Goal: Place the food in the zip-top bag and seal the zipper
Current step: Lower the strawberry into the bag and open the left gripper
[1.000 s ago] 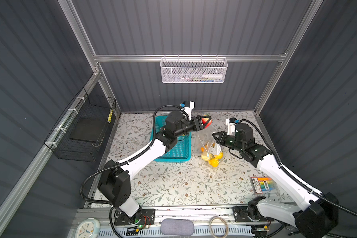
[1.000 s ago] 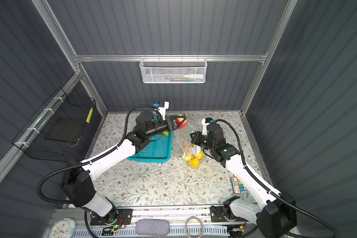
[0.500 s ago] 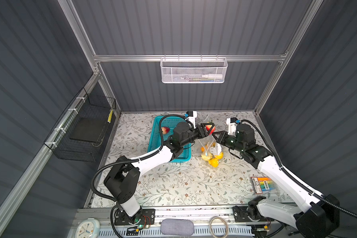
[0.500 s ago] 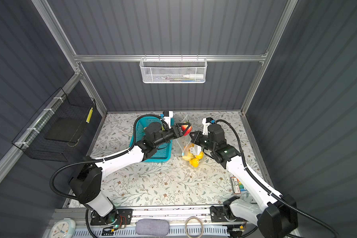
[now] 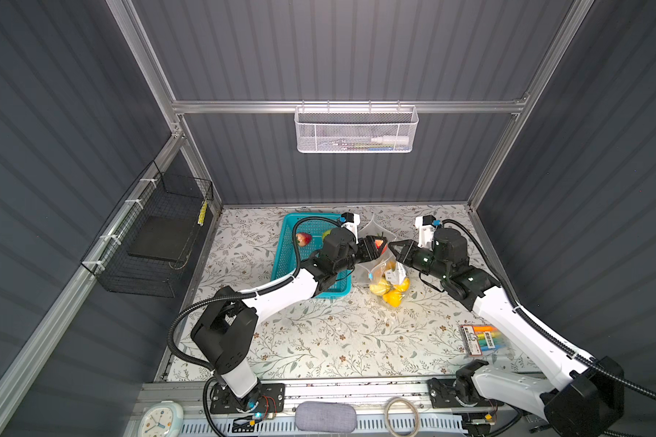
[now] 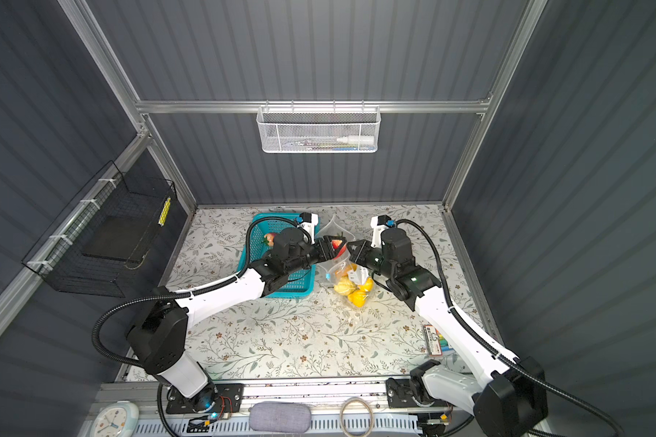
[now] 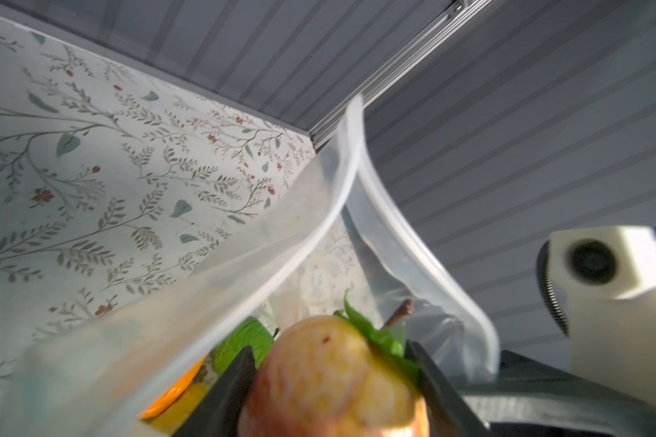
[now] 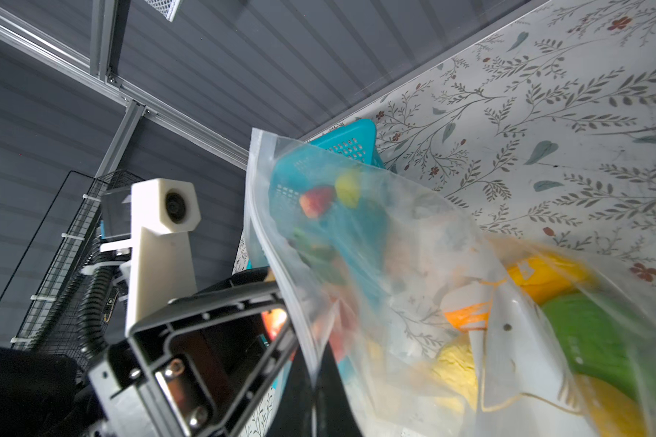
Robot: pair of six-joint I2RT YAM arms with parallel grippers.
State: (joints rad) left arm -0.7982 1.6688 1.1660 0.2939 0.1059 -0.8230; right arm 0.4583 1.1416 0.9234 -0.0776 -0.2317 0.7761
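Observation:
My left gripper [image 5: 375, 244] [image 7: 330, 359] is shut on a red-and-yellow toy fruit [image 7: 330, 374] [image 6: 338, 244] with a green leaf, held at the mouth of the zip-top bag [image 5: 385, 272] [image 8: 432, 283]. My right gripper [image 5: 392, 246] [image 8: 313, 378] is shut on the bag's rim and holds it up, so the bag hangs to the table. The zipper [image 7: 319, 234] strip stands apart, leaving the mouth open. Yellow [image 5: 381, 287], orange [image 7: 171, 393] and green [image 8: 591, 333] food lies inside the bag. A red fruit [image 5: 303, 238] and a green one [image 5: 326, 234] are in the teal basket [image 5: 285, 249].
The teal basket [image 6: 250, 249] stands just left of the bag, under my left arm. A marker pack [image 5: 483, 338] lies at the front right beside my right arm. A white mesh basket [image 5: 355, 130] hangs on the back wall and a black wire basket [image 5: 156, 234] on the left wall.
My left gripper has carried the fruit straight down to the bag's mouth. The right gripper has kept still, holding the bag.

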